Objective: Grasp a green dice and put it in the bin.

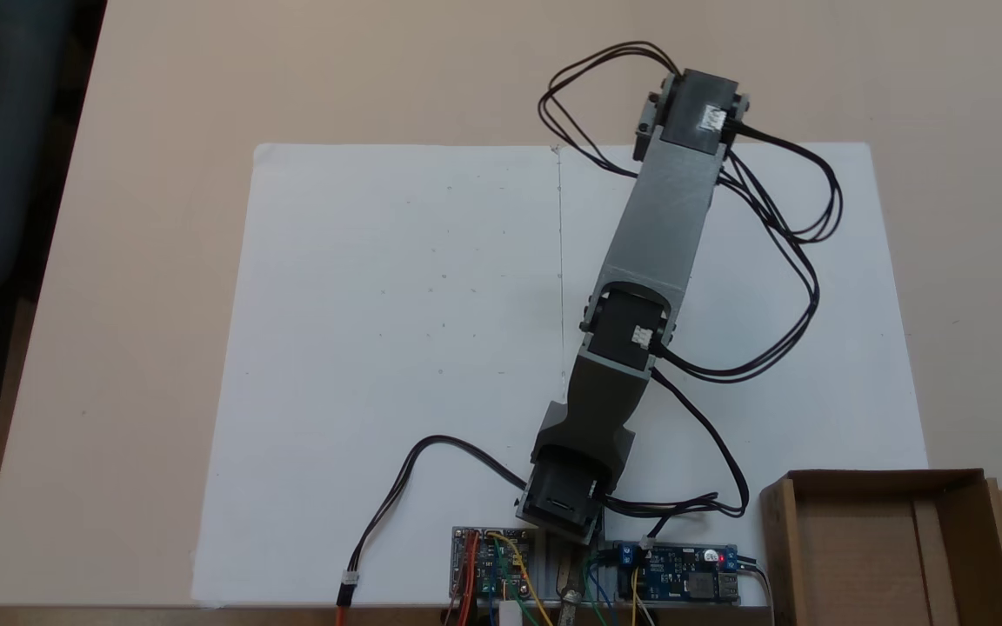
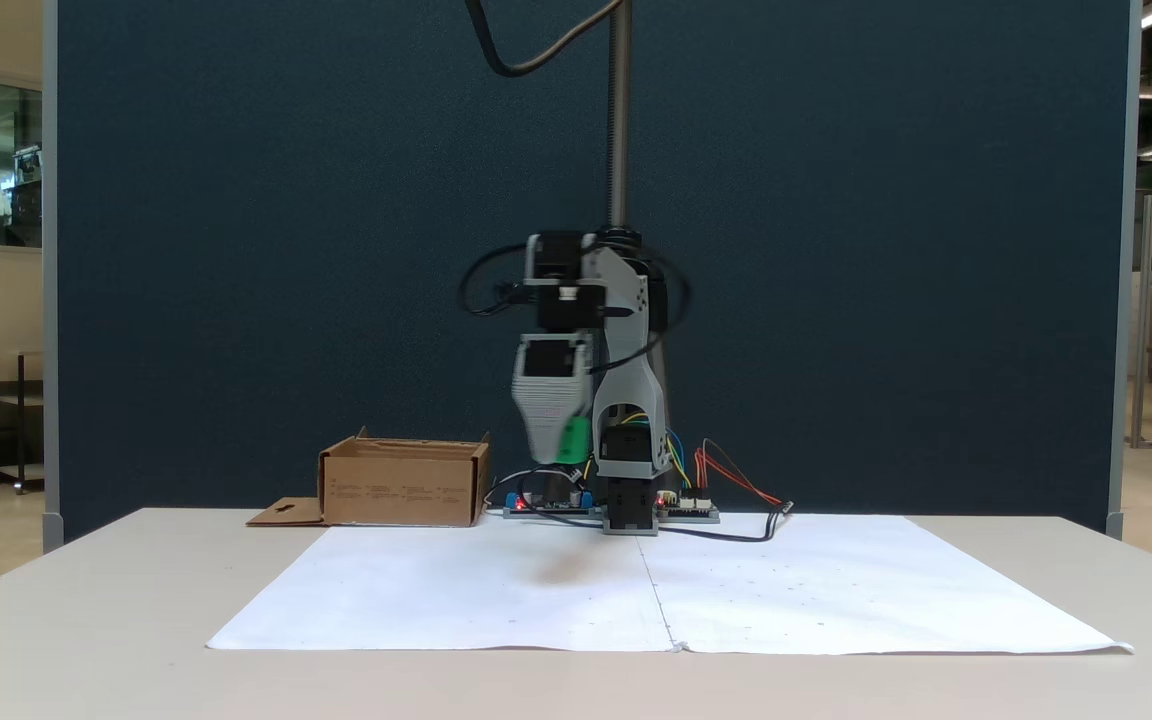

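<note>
Your gripper [image 2: 564, 440] is hanging in the air above the white paper sheet [image 2: 496, 590], pointing down, and the green dice [image 2: 573, 440] is sitting at its lower end, lifted clear of the sheet. The frame is blurred there, so you can see the green against the pale jaw, but the jaws themselves are not standing out separately; with the dice staying up off the table, you are looking at it being clamped. From above, the arm [image 1: 666, 209] is stretching over the right half of the sheet and is covering the dice and the jaws. The bin [image 2: 403, 485] is standing open on the table [image 2: 56, 620], left of the gripper in the front view and well apart from it, with its flap [image 2: 286, 512] lying flat on the tabletop.
</note>
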